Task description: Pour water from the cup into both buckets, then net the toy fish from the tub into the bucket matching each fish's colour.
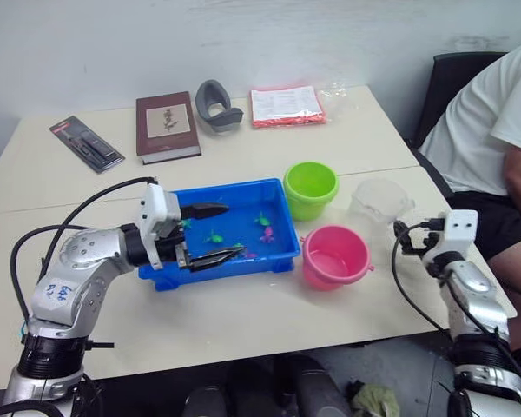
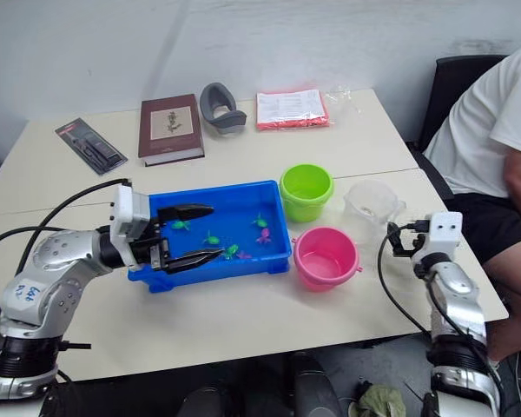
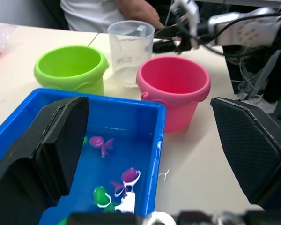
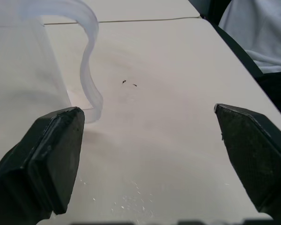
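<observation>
Hovering open-jawed over the tub (image 1: 273,252) of fish (image 3: 102,143), the left gripper (image 1: 210,233) holds no net to scoop with, while the right gripper (image 4: 150,154) gapes beside the cup (image 2: 371,202), near both buckets (image 2: 326,257).

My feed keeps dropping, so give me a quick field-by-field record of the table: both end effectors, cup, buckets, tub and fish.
left end effector: open, over the tub, holding nothing
right end effector: open, beside the cup handle, holding nothing
cup: upright on the table, between the buckets and the right arm
green bucket: upright, against the tub's far right corner
pink bucket: upright, by the tub's near right corner
tub: on the table
fish: green and pink ones, all in the tub
</observation>
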Motion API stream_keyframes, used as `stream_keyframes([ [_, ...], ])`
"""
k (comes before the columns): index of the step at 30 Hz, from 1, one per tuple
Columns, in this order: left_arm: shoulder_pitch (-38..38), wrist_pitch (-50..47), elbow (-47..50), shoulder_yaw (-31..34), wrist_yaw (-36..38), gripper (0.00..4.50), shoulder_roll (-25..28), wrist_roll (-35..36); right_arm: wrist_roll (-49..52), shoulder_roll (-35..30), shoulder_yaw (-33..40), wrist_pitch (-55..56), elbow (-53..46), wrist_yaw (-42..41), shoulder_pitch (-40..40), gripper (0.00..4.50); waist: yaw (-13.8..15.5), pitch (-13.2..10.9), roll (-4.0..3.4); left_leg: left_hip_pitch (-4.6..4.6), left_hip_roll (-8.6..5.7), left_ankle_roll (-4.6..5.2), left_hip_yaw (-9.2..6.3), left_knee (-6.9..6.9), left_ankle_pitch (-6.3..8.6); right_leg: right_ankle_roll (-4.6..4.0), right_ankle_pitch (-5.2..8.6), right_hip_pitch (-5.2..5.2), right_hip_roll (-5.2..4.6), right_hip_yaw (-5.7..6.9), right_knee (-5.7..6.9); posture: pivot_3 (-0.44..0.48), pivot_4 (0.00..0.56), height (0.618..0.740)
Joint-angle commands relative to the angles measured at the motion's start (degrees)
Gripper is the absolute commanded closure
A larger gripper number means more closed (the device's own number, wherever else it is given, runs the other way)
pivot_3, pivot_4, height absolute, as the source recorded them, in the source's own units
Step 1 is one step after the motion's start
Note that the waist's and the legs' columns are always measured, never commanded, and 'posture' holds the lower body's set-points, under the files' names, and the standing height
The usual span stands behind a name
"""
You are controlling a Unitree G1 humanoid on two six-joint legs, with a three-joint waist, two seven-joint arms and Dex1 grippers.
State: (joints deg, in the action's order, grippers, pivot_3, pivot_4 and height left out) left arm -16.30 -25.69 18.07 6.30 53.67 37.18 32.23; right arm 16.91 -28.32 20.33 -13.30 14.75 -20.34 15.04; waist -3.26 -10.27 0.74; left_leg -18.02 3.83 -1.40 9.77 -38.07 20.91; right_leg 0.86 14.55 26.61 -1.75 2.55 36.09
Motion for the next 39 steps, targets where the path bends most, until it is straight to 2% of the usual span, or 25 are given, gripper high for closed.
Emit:
stream_keyframes([
  [1, 1.07, 0.14, 2.91, 1.94, -0.2, 0.0, 0.82, 1.52, 5.51, -2.58, 1.65, -5.94, -11.25, -5.31, -5.28, 0.03, 0.08, 0.0, 0.0, 0.0, 0.0, -0.01, -0.01, 0.01, 0.0, 0.0, 0.0, 0.0, 0.0, 0.0, 0.0, 0.0, 0.15, 0.74],
  [10, 1.77, 0.63, 1.14, 3.74, 0.29, 0.0, 1.99, 0.91, 10.53, -4.55, 10.7, -8.23, -25.69, -5.91, -17.15, 0.03, 0.17, -0.01, 0.01, 0.0, -0.03, -0.05, -0.02, 0.06, 0.04, 0.01, 0.0, -0.02, 0.06, 0.03, -0.08, 0.0, 0.15, 0.74],
  [12, 2.15, 0.63, 1.12, 4.31, 0.07, 0.0, 2.36, 0.86, 11.4, -4.83, 12.81, -7.44, -26.98, -6.33, -17.37, 0.03, -0.22, -0.07, -0.09, -0.16, -0.32, 0.08, -1.35, 0.08, -0.03, 0.1, 0.03, -0.52, -0.35, 0.7, -0.16, 0.0, 0.15, 0.74],
  [13, 3.26, 0.25, 1.29, 4.62, 0.28, 0.0, 3.31, 0.47, 12.1, -6.14, 14.39, -7.55, -28.14, -7.27, -17.4, 0.03, -0.26, -0.09, -0.13, -0.18, -0.84, 0.17, -2.68, 0.16, -0.22, 0.16, 0.08, -1.04, -0.94, 1.81, -0.35, 0.0, 0.15, 0.74],
  [15, 6.12, -0.07, 1.56, 6.11, 0.84, 0.0, 5.03, 0.17, 15.09, -8.87, 17.31, -9.69, -30.11, -8.33, -15.98, 0.03, -0.03, -0.12, -0.28, -0.38, -1.48, 0.31, -4.37, 0.17, -0.59, 0.34, 0.21, -1.58, -1.8, 3.33, -0.56, 0.0, 0.15, 0.74],
  [18, 9.79, -0.15, 0.64, 9.93, 0.44, 0.0, 6.81, 0.86, 16.77, -12.98, 18.02, -10.06, -32.04, -10.13, -12.98, 0.03, 1.67, -0.21, -0.15, -0.49, -1.57, 0.65, -4.29, 0.02, -0.44, 0.28, 0.17, -1.17, -1.71, 3.02, -0.44, 0.0, 0.15, 0.74],
  [22, 14.54, 0.02, -1.47, 15.55, -0.14, 0.0, 8.46, 0.23, 18.33, -15.95, 14.3, -10.95, -35.33, -13.12, -10.0, 0.03, 2.89, -0.26, 0.14, -0.52, -1.52, 0.83, -4.35, 0.03, -0.3, 0.25, 0.19, -1.18, -1.59, 2.99, -0.53, 0.0, 0.15, 0.74],
  [23, 17.97, 0.2, -2.78, 20.03, -1.95, 0.0, 8.23, -0.88, 18.93, -16.04, 11.28, -10.37, -37.09, -14.45, -7.46, 0.03, 2.8, -0.27, 0.13, -0.53, -1.49, 0.85, -4.3, 0.03, -0.26, 0.24, 0.19, -1.17, -1.58, 2.97, -0.55, 0.0, 0.15, 0.74],
  [25, 23.5, 0.19, -3.72, 26.63, -5.72, 0.0, 6.89, -2.09, 20.02, -16.06, 7.33, -9.57, -39.17, -17.24, -4.76, 0.03, 1.67, -0.3, 0.16, -0.64, -1.4, 0.9, -4.05, 0.09, -0.14, 0.23, 0.2, -1.15, -1.57, 2.86, -0.53, 0.0, 0.15, 0.74],
  [29, 33.77, -1.31, -2.46, 37.14, -10.34, 0.0, 2.77, -1.16, 17.06, -17.65, 0.2, -7.53, -38.49, -22.53, -1.17, 0.03, 1.72, -0.43, 0.39, -0.51, -1.23, 0.85, -3.99, 0.06, -0.05, 0.14, 0.27, -1.07, -1.52, 2.96, -0.61, 0.0, 0.15, 0.74],
  [32, 38.5, -8.04, -1.41, 44.08, -16.49, 0.0, -0.9, 2.13, 18.56, -15.62, -2.49, -0.35, -39.05, -29.91, 1.36, 0.03, 2.19, -0.48, 0.5, -0.6, -1.25, 0.93, -4.03, 0.0, 0.12, 0.13, 0.27, -1.04, -1.61, 3.06, -0.72, 0.0, 0.15, 0.74],
  [36, 43.44, -12.15, 2.67, 48.36, -23.44, 0.0, -3.95, 0.59, 20.35, -14.01, -5.78, 2.12, -41.2, -35.22, 1.33, 0.03, 3.31, -0.46, 0.57, -0.67, -1.25, 1.13, -4.14, -0.05, 0.33, 0.11, 0.27, -1.05, -1.65, 3.18, -0.82, 0.0, 0.15, 0.74],
  [39, 47.18, -18.91, 5.39, 50.48, -28.86, 0.0, -6.05, 0.34, 21.92, -14.27, -6.8, 1.85, -41.43, -38.85, -0.18, 0.03, 3.47, -0.43, 0.62, -0.74, -1.27, 1.18, -4.23, -0.12, 0.38, 0.1, 0.28, -1.06, -1.72, 3.25, -0.86, 0.0, 0.15, 0.74],
])
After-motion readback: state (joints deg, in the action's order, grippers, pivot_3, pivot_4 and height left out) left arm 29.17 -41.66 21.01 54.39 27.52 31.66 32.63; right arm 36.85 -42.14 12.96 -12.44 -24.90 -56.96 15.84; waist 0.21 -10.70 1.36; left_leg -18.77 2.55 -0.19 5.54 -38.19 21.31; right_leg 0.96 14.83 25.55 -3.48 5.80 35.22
